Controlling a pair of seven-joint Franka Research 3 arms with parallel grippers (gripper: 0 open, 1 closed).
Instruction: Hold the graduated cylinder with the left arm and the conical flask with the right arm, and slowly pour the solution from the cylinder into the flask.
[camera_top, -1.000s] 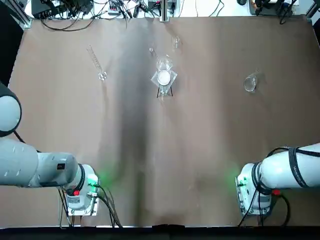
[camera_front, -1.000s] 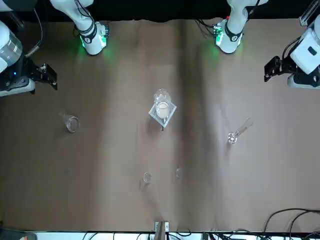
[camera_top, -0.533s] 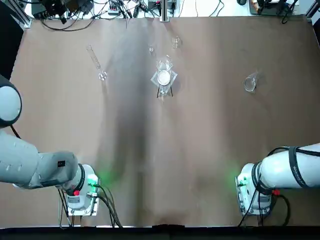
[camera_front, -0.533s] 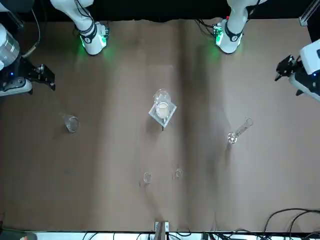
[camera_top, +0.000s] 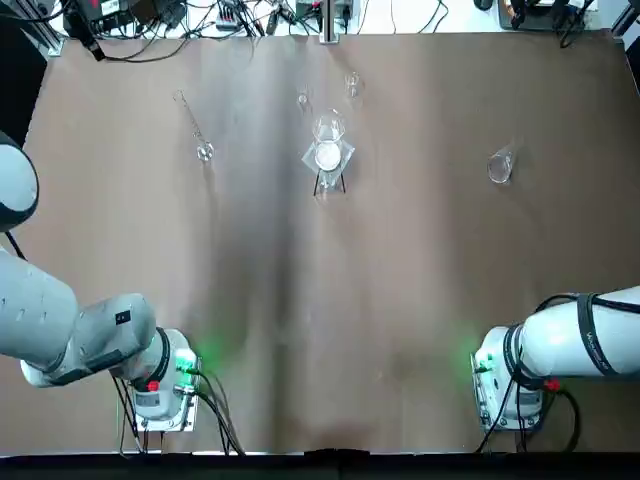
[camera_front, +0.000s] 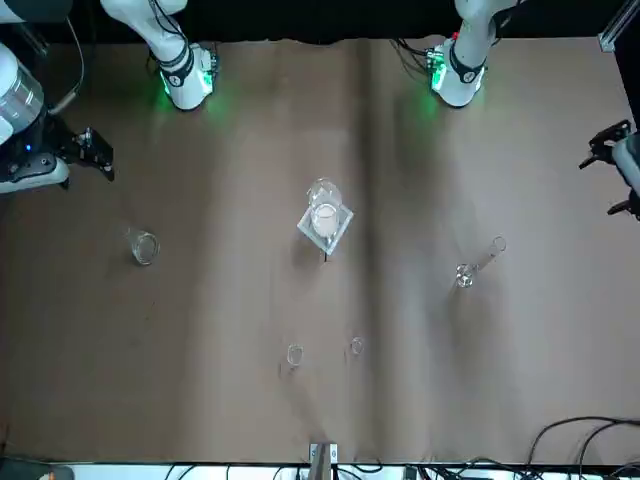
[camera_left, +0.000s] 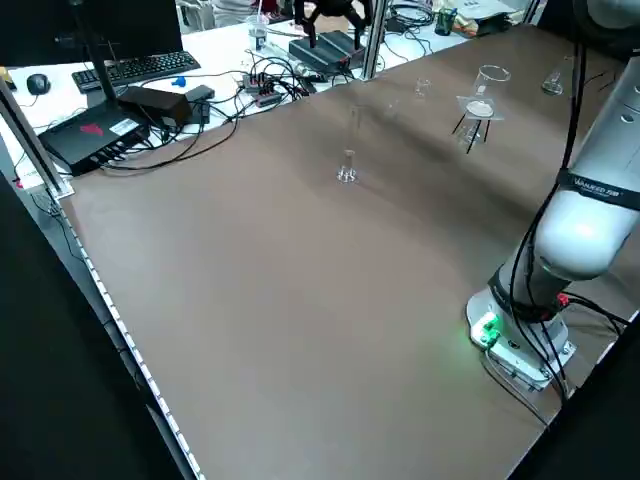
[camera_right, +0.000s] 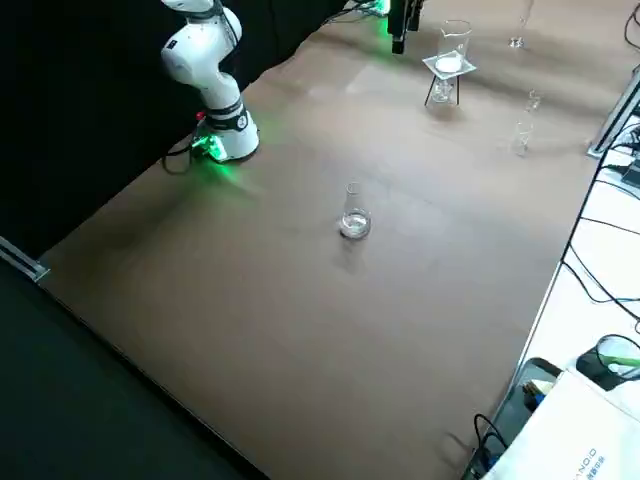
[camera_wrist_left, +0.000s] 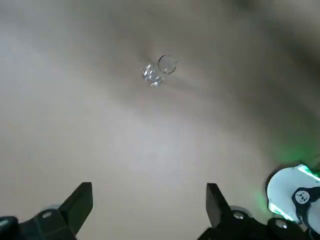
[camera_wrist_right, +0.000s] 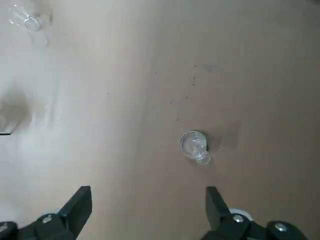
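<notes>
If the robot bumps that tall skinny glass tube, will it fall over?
Probably yes. The cylinder stands upright on a small round foot and is very tall and thin, so a sideways nudge would likely tip it. It is clear glass, so it may be slippery to grip and could break if it falls. Lying down, it might roll. Both hands are far from it, the left hand open.

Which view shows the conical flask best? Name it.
The right side view: the conical flask stands nearest, its cone and neck in profile. Top, front and right wrist views look down on it; left side shows it tiny.
</notes>
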